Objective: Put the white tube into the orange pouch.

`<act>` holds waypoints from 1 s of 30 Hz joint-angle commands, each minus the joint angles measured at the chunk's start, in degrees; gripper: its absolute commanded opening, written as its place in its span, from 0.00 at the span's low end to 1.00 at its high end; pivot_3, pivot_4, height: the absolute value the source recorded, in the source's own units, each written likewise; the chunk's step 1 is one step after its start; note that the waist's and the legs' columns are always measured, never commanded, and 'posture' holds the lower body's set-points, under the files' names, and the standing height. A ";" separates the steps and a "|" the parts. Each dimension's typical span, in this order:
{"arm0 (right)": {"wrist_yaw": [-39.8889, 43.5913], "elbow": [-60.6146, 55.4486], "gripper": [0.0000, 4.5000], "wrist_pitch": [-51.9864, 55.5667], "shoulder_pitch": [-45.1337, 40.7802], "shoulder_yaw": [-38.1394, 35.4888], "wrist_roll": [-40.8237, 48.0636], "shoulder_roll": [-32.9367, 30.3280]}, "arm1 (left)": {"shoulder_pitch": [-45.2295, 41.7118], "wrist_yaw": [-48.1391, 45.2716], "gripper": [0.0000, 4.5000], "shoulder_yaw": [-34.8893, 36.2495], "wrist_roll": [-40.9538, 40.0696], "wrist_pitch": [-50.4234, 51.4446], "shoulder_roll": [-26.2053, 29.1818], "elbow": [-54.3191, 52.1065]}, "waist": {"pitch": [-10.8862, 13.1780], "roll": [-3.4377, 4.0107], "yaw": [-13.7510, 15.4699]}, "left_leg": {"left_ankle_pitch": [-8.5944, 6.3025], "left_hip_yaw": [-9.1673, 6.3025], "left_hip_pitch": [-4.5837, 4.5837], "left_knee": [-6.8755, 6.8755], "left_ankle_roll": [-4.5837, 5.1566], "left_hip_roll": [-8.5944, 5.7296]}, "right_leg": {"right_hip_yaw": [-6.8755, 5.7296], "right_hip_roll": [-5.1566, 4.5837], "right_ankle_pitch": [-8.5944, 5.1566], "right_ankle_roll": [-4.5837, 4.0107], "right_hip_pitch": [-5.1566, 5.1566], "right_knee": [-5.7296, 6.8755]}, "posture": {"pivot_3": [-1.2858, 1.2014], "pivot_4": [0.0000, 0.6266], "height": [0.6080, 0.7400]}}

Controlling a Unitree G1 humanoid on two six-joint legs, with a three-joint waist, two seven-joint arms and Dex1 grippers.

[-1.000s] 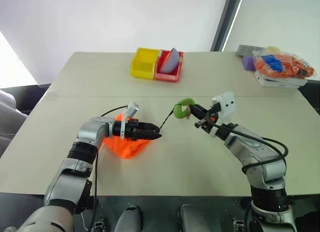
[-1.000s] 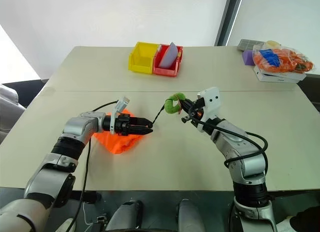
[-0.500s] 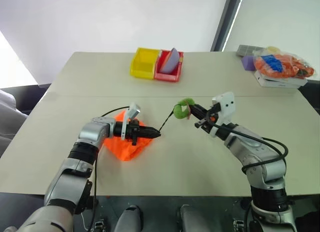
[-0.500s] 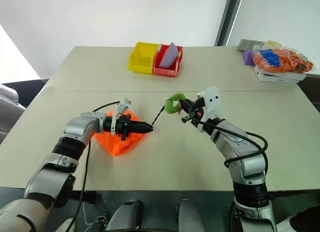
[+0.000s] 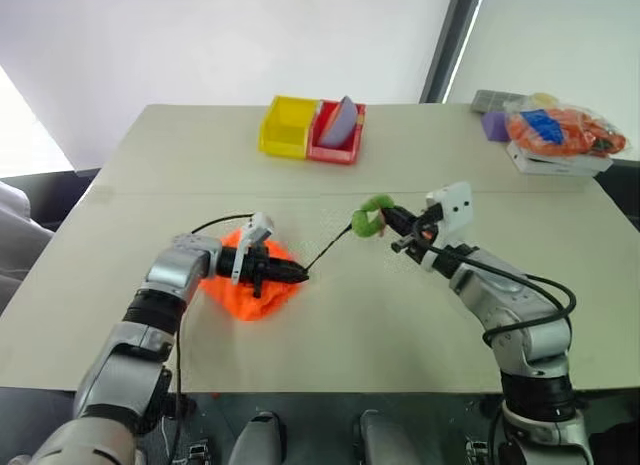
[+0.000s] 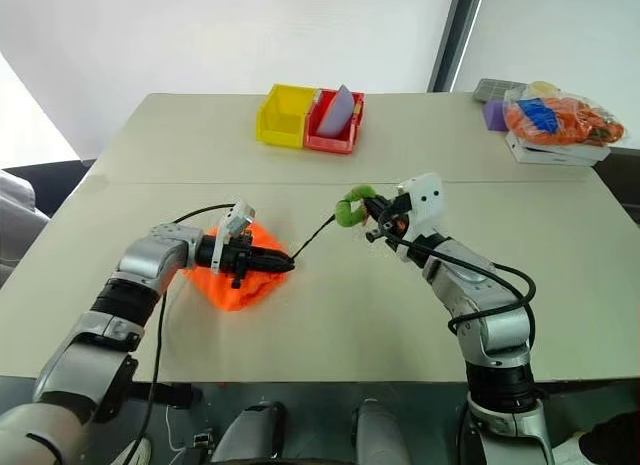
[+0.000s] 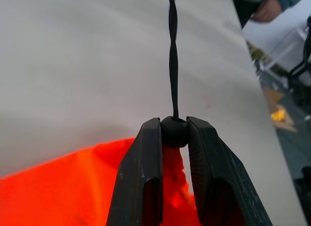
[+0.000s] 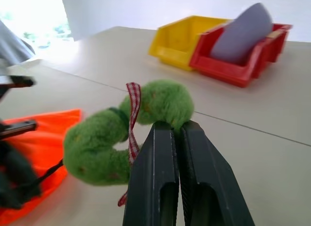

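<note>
Left wrist view shows you the left gripper (image 7: 174, 131) pinching the small black bead (image 7: 174, 131) on the cord (image 7: 172, 56), right at the mouth of the pouch (image 7: 73, 187). Your pouch lies on the table (image 5: 330, 325) under that hand. Your right gripper (image 8: 176, 129) is pressed together on the curled green toy (image 8: 131, 126), held up off the table, cord stretched between them.
</note>
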 commanded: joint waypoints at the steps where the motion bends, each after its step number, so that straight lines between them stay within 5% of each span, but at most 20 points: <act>1: -4.34 3.06 0.00 -2.75 -2.22 -3.69 -3.32 -0.81 | 1.87 -1.51 0.05 -1.32 2.18 -2.63 2.96 -2.55 | 0.00 0.00 0.14 | 0.00 0.00 0.01 0.00 0.00 0.00 | 0.02 0.00 0.00 -0.02 0.01 0.00 | 0.52 0.24 1.00; 18: -5.86 6.11 0.00 -2.52 -2.10 -0.71 -7.57 -1.62 | 6.70 0.53 0.05 -0.83 2.23 -3.78 5.40 -8.80 | -0.01 0.02 0.03 | 0.00 0.01 0.04 0.00 0.01 0.06 | 0.07 0.09 0.02 -0.07 0.00 0.03 | 0.52 0.24 1.00; 21: -3.41 5.52 0.00 -1.17 -1.08 0.96 -7.34 -3.20 | 7.09 -0.10 0.36 1.04 -0.64 -0.35 6.00 -10.42 | -0.01 0.03 -0.01 | 0.00 0.01 0.04 0.00 0.01 0.07 | 0.07 0.09 0.03 -0.07 0.00 0.02 | 0.52 0.24 1.00; 25: -1.32 3.38 0.34 -0.32 0.55 2.32 -7.28 -4.63 | 8.05 4.74 0.83 6.60 -3.49 2.11 6.66 -13.32 | -0.01 0.03 0.02 | 0.00 0.01 0.05 0.00 0.01 0.09 | 0.08 0.11 0.03 -0.07 0.00 0.04 | 0.52 0.24 1.00; 29: 0.87 1.45 0.77 -1.34 3.02 2.29 -7.39 -6.24 | 9.08 10.65 0.83 15.48 -8.81 7.22 7.60 -16.38 | -0.01 0.02 -0.03 | 0.00 0.01 0.05 0.01 0.01 0.17 | 0.07 0.18 0.06 -0.12 -0.02 0.04 | 0.52 0.24 1.00; 30: 1.61 1.03 0.77 -1.50 3.71 2.12 -7.17 -6.61 | 9.63 11.91 0.83 17.31 -9.83 7.90 7.82 -17.32 | -0.01 0.02 -0.03 | 0.00 0.01 0.05 0.01 0.01 0.21 | 0.07 0.22 0.06 -0.12 -0.02 0.04 | 0.52 0.24 1.00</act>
